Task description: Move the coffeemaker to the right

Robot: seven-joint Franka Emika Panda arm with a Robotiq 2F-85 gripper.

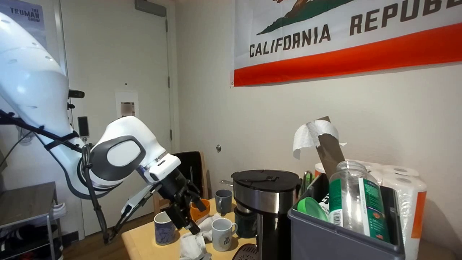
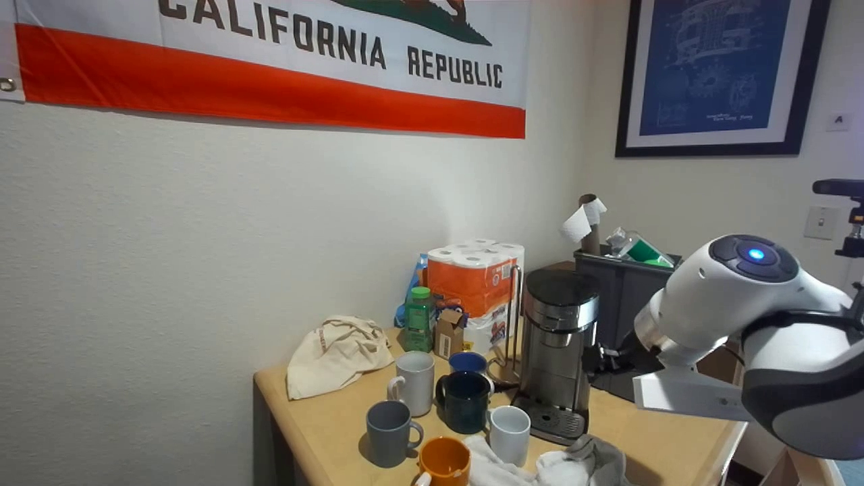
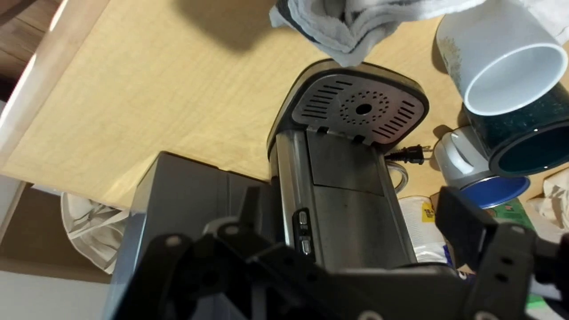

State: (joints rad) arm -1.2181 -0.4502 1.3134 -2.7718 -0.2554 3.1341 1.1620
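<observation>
The coffeemaker stands upright on the wooden table, black with a shiny silver rim. It shows in both exterior views point(image 1: 266, 201) point(image 2: 555, 361) and fills the middle of the wrist view point(image 3: 355, 218), with its drip tray toward the top. My gripper is open with nothing held. In the wrist view the fingers point(image 3: 353, 202) appear on either side of the coffeemaker's front face, with no visible contact. In an exterior view the gripper point(image 1: 198, 217) hangs over the mugs, apart from the coffeemaker; it also appears at the coffeemaker's side point(image 2: 597, 360), where its fingertips are hard to make out.
A dark grey bin point(image 1: 343, 240) stands close beside the coffeemaker. On the other side are several mugs, including a white mug point(image 2: 509, 434) and a dark green mug point(image 2: 464, 403). A grey towel point(image 3: 338, 26) touches the drip tray's front. A paper roll pack point(image 2: 470, 278) stands behind.
</observation>
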